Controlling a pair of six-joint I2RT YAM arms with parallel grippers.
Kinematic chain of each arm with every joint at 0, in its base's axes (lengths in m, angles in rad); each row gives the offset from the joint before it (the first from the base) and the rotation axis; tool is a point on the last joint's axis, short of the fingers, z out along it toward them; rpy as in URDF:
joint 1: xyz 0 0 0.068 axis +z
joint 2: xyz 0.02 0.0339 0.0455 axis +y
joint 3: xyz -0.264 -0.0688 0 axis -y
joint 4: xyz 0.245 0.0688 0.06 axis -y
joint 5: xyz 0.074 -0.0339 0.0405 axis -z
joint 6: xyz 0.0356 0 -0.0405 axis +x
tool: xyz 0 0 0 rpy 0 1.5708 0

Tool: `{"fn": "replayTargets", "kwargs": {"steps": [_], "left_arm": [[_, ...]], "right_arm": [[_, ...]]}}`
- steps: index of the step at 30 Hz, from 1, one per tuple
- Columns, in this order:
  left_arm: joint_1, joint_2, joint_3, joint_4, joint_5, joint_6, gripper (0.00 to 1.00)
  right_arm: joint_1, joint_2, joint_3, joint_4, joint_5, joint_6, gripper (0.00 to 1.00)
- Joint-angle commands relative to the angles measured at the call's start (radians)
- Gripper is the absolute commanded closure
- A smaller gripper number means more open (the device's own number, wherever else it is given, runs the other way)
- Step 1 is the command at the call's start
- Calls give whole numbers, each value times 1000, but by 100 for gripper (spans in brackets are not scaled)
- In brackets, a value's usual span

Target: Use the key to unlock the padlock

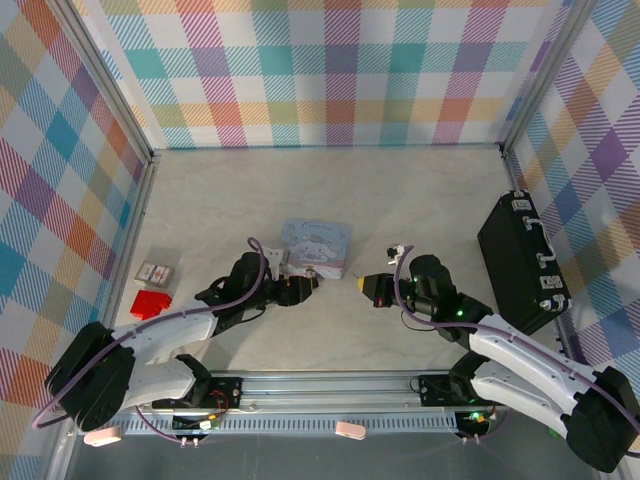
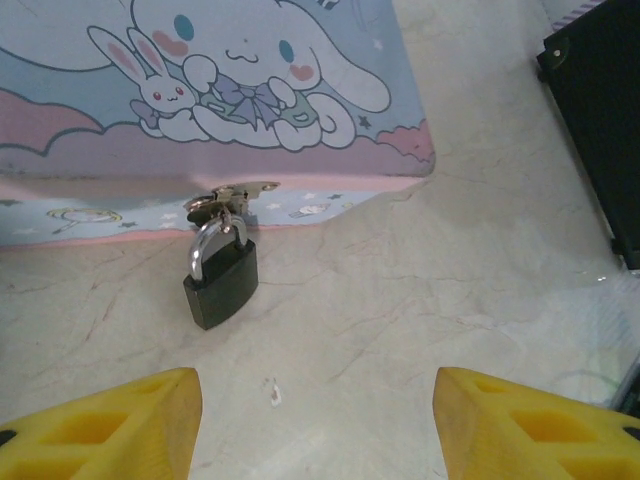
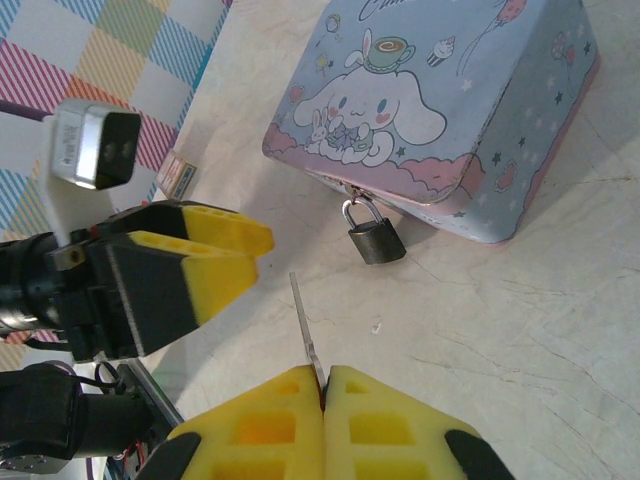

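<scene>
The right gripper is gripping the key between its closed yellow fingers, with the thin blade sticking out past the tips and pointing roughly toward the tin. It is hovering off the tin's front side, apart from it, with bare tabletop lying between the key tip and the tin.

The left gripper is standing wide with nothing between its fingers. It is also facing the tin's front wall from nearby, and in the right wrist view it is sitting just beside the key.

The padlock is hanging from the hasp low on the tin's front wall. Its dark body is lying on the tabletop right against the base of the tin, and its silvery shackle is looping up through the hasp. The shackle is looking closed, and I cannot make out the keyhole from these angles.

A black case is lying well off the tin's right side. A red block and a small box are sitting well off its left side.

By my reading the task is only partly under way. The key is in hand and aimed the right way, but it is not touching the padlock and nothing is steadying the lock body. What is left is probably bracing the padlock with the free gripper, seating the blade in the keyhole, turning it, and getting the shackle to release.
</scene>
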Motion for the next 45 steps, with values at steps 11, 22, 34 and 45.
{"fn": "replayTargets", "kwargs": {"steps": [11,22,34,45], "left_arm": [[0,328,-25,375,-71,39,44],[-2,576,-10,640,-52,-57,52],[-6,606,8,656,-48,-73,78],[-15,487,41,500,-59,-174,90]], "right_arm": [[-4,-22,-65,105,-22,30,100],[-4,-23,-74,129,-37,34,100],[-4,9,-85,160,-51,78,100],[2,139,-142,312,-83,290,100]]}}
